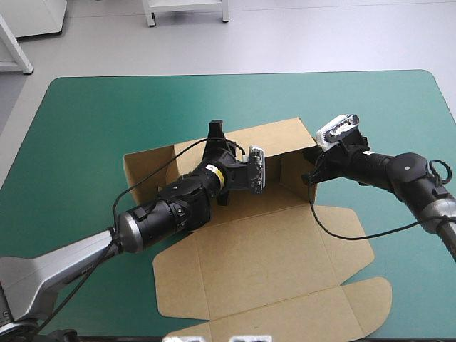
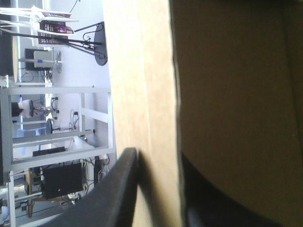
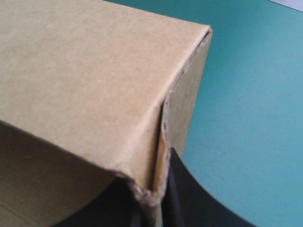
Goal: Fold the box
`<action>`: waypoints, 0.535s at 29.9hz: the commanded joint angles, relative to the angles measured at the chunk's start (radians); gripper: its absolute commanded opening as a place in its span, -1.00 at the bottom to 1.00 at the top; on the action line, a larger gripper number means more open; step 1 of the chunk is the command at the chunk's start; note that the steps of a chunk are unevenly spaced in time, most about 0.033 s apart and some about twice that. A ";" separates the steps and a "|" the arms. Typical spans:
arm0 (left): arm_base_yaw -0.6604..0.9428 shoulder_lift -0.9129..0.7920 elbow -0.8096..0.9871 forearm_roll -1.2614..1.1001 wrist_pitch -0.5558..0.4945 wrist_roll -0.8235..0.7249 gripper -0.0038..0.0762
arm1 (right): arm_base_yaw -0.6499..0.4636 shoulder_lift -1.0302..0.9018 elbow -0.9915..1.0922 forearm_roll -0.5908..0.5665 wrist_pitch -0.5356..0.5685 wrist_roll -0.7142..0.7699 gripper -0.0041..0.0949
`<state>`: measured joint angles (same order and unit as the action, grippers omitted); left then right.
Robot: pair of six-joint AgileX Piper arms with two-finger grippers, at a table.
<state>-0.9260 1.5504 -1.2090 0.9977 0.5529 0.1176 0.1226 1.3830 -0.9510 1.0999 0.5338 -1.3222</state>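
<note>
The brown box [image 1: 274,139] stands half-formed in the middle of the teal-green table, its back and side walls raised and its lid panel [image 1: 271,263] flat toward the near edge. My left gripper [image 1: 216,137] reaches over the back wall. In the left wrist view this left gripper [image 2: 156,161] has one black finger on each face of the upright board [image 2: 142,71], all but shut on it. My right gripper [image 1: 311,167] is at the box's right rear corner. The right wrist view shows the right gripper [image 3: 154,182] pinching the wall at that corner [image 3: 189,71].
The teal-green cover [image 1: 85,128] lies bare to the left, right and behind the box. The lid's tuck flaps [image 1: 370,299] reach close to the table's near edge. A black cable crosses the box's left wall [image 1: 146,167].
</note>
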 commanded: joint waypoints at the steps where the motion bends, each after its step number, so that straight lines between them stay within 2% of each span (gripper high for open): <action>1: -0.012 -0.026 -0.029 0.004 -0.071 -0.045 -0.03 | 0.008 -0.036 -0.039 0.053 0.107 -0.038 -0.95; 3: -0.012 -0.026 -0.031 0.004 -0.070 -0.086 0.16 | 0.008 -0.036 -0.039 0.053 0.107 -0.038 -0.95; 4: -0.012 -0.026 -0.035 0.004 -0.070 -0.118 0.19 | 0.008 -0.036 -0.039 0.053 0.107 -0.038 -0.95; 9: -0.048 -0.042 -0.076 -0.013 -0.076 -0.187 0.19 | 0.008 -0.036 -0.039 0.053 0.090 -0.021 -0.95; 16: -0.129 -0.056 -0.178 -0.261 -0.043 -0.177 0.19 | 0.008 -0.036 -0.039 0.053 0.062 0.004 -0.95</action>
<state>-1.0265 1.5408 -1.3274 0.8080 0.5253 -0.0485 0.1267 1.3830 -0.9572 1.1079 0.5661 -1.3209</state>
